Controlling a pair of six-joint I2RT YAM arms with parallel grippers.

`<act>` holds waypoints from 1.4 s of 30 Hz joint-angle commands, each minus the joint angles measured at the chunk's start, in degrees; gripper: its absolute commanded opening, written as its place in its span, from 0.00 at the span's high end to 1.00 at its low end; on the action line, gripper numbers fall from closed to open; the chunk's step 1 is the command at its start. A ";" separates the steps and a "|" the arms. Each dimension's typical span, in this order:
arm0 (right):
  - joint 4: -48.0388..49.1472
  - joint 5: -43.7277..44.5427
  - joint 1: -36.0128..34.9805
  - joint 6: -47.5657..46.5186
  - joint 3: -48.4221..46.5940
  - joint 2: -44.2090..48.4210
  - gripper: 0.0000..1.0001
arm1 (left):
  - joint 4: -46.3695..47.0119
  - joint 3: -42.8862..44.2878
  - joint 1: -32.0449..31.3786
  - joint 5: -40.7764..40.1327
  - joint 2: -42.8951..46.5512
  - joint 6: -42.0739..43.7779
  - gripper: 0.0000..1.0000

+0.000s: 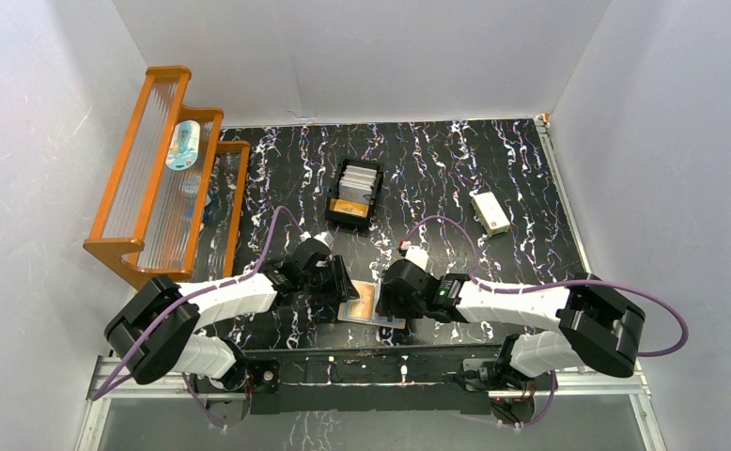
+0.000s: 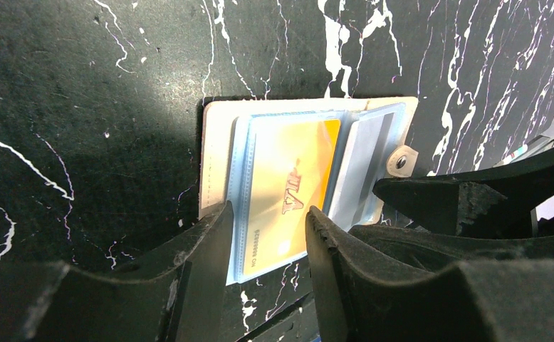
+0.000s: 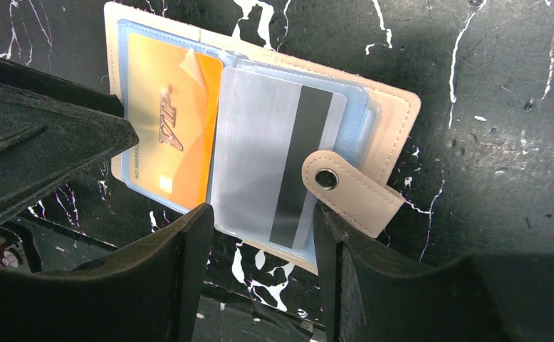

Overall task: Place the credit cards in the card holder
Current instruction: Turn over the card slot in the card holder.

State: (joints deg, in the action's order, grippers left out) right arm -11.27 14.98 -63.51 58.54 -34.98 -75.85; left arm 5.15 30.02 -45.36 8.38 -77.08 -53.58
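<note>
The tan card holder (image 1: 369, 306) lies open and flat near the table's front edge, between both grippers. In the left wrist view an orange-gold credit card (image 2: 288, 189) sits in a clear sleeve of the card holder (image 2: 217, 135). My left gripper (image 2: 265, 231) is open, its fingers straddling that sleeve's near edge. In the right wrist view a silver-grey card with a black stripe (image 3: 274, 153) sits in the neighbouring sleeve, beside the snap tab (image 3: 351, 191). My right gripper (image 3: 263, 231) is part shut on that sleeve's near edge, gripping it by its sides. More credit cards (image 1: 358, 178) stand in a black tray.
The black divided tray (image 1: 353, 214) stands at mid table. A white box with a red mark (image 1: 489, 212) lies to the right. An orange tiered rack (image 1: 155, 188) with a small bottle fills the left side. White walls enclose the table.
</note>
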 commanded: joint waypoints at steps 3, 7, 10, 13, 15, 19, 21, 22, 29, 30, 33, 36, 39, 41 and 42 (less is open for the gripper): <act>2.29 0.76 -0.02 -0.07 1.88 -2.59 0.38 | 0.13 1.29 -1.12 2.42 2.05 -0.39 0.59; 2.61 0.59 -0.04 -0.19 1.85 -2.54 0.38 | 0.92 1.77 -1.64 3.59 3.13 -0.90 0.59; 2.66 0.51 -0.02 -0.34 1.77 -2.63 0.38 | 1.20 1.87 -1.84 3.87 2.86 -1.00 0.59; 2.61 0.45 -0.04 -0.36 1.69 -2.42 0.38 | 2.19 1.47 -1.85 4.61 2.55 -1.32 0.59; 2.89 0.49 -0.04 -0.36 1.80 -2.22 0.38 | 3.60 1.17 -1.86 5.23 2.73 -1.79 0.59; 3.50 0.44 -0.04 -0.61 2.09 -1.78 0.38 | 5.07 1.23 -1.96 6.09 3.59 -2.61 0.59; 3.62 0.36 0.01 -0.94 2.03 -1.67 0.38 | 5.79 1.26 -1.99 6.57 4.36 -3.19 0.59; 3.62 0.39 -0.01 -1.05 1.98 -1.62 0.38 | 6.05 1.31 -1.98 6.68 4.65 -3.46 0.59; 3.26 0.06 0.00 -1.54 1.72 -0.95 0.37 | 8.47 1.26 -3.08 7.08 4.92 -5.39 0.59; 3.07 -0.01 -0.03 -1.77 1.61 -0.70 0.37 | 8.41 1.60 -3.26 6.90 4.70 -5.28 0.59; 1.79 0.84 -0.04 -2.75 1.38 0.82 0.36 | 7.30 2.47 -3.54 6.45 4.14 -4.57 0.59; 0.56 2.36 0.03 -3.15 1.87 3.57 0.35 | 7.52 2.70 -3.64 6.48 4.28 -4.68 0.59; 1.34 2.59 0.00 -3.39 3.30 6.93 0.34 | 6.94 3.55 -3.99 6.23 4.58 -4.39 0.59; 1.94 2.77 -0.04 -3.35 4.18 8.66 0.34 | 6.57 4.31 -4.17 6.12 4.64 -4.10 0.59; 2.28 2.97 -0.04 -3.47 4.53 9.46 0.34 | 6.59 4.61 -4.16 6.05 4.61 -4.06 0.59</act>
State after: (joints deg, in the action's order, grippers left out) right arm -9.93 15.64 -63.51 56.07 -31.68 -70.17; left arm 11.77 31.70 -49.04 14.20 -73.67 -58.11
